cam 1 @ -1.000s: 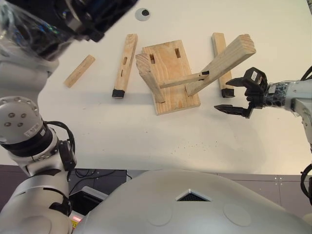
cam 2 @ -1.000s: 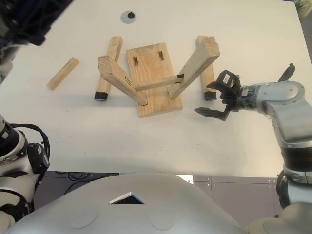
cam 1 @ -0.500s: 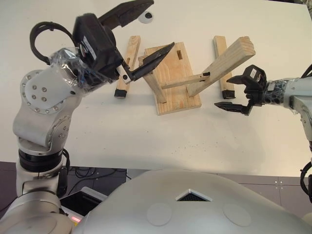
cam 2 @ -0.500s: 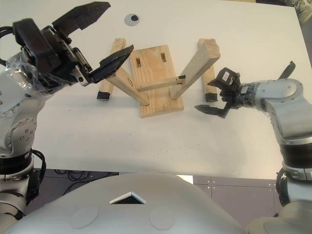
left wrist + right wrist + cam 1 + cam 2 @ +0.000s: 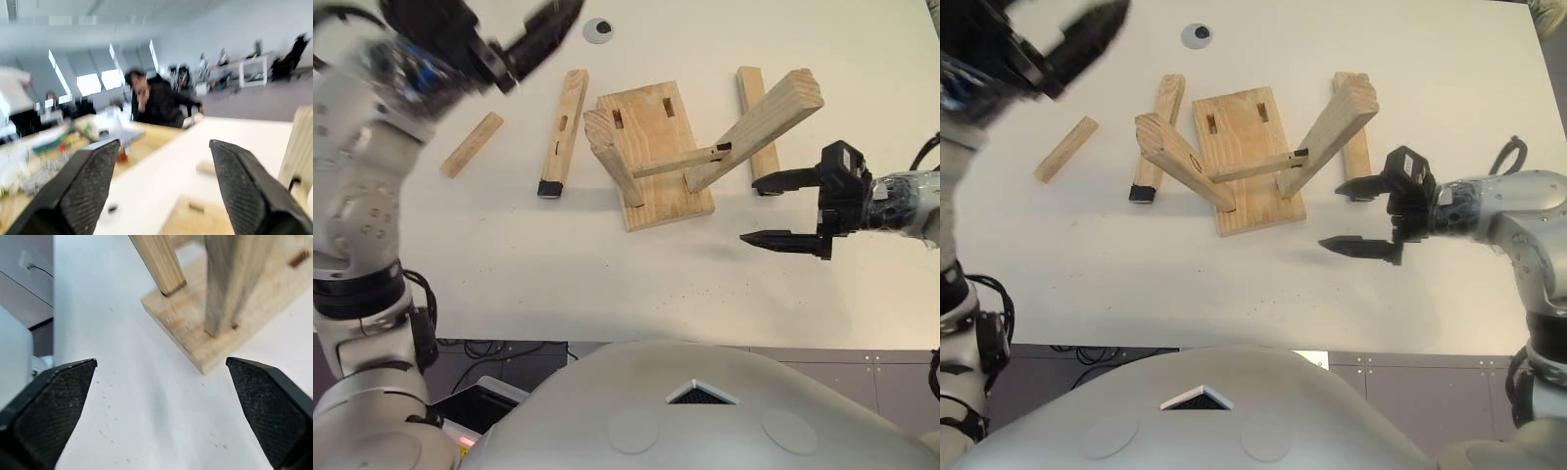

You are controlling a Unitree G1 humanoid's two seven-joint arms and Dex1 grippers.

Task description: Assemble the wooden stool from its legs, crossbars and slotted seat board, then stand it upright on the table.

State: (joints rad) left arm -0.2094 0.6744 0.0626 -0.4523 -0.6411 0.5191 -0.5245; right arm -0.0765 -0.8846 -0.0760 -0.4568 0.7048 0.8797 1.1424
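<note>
The right gripper (image 5: 751, 208) is spread wide and holds nothing; it sits low over the surface (image 5: 607, 264), just off the near right corner of the slotted seat board (image 5: 646, 132), apart from the wood. The board lies flat mid-surface with two legs set in it: the left leg (image 5: 610, 155) leaning left, the right leg (image 5: 759, 122) leaning right, a crossbar (image 5: 671, 164) joining them. A loose leg (image 5: 561, 127) with a black end cap lies flat just left of the board, and another loose leg (image 5: 750, 86) lies to the right, partly behind the leaning one. A short crossbar (image 5: 472, 144) lies farther left, and a small round disc (image 5: 598, 29) sits at the far edge. The left gripper (image 5: 164, 142) is only partly open and empty, seemingly raised above the far left of the surface, though it is blurred
</note>
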